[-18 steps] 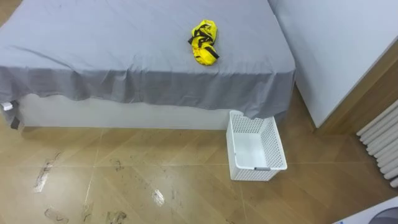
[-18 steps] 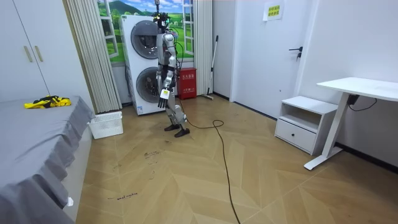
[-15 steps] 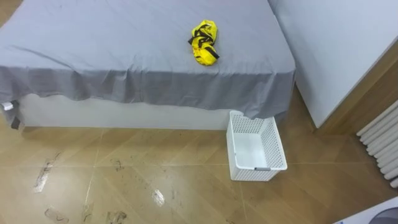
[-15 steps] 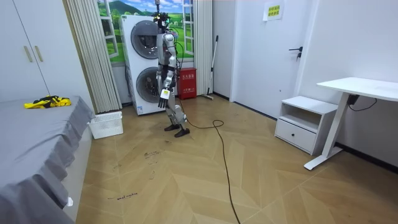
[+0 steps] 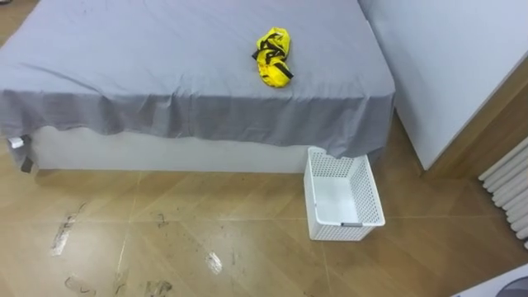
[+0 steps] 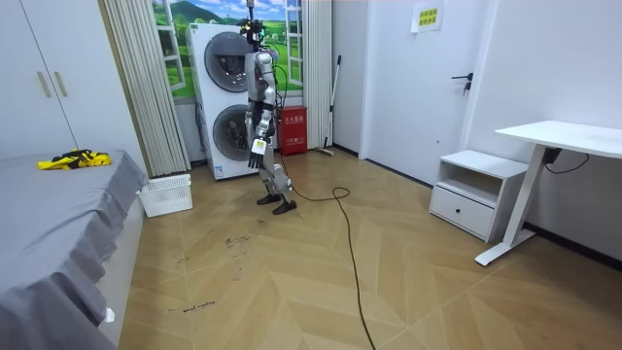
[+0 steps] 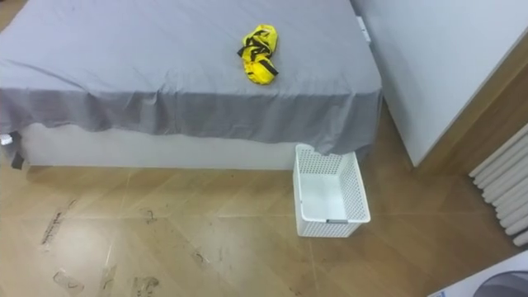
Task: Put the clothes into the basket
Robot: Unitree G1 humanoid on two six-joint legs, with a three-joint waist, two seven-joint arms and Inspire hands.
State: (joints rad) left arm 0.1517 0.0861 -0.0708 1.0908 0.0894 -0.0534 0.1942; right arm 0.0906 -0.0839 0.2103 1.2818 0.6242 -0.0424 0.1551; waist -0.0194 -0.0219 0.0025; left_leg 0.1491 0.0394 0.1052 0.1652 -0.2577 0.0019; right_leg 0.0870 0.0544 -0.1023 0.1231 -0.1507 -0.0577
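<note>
"One item listed, clothes (image 5: 271, 56). Location?" asks the first clerk.

"Yellow-and-black bundle, on the grey bed (image 5: 165, 74), at twelve o'clock in the eye view, near the bed's right edge. No hand on it," answers the second.

"Basket (image 5: 333, 167)?"

"White, perforated, on the floor against the bed's corner, at five o'clock from the clothes. Contents: nil."

"Robot?"

"Standing by the stacked washing machines (image 6: 222, 97), well apart from bed and basket. Its left hand (image 6: 258, 146) hangs at its side; too small there to tell whether the fingers are straight or curled."

"Progress, by his reckoning?"

"Nothing done. Outstanding, as he judges it: the approach, the pick-up from the bed, the drop into the basket."
</note>
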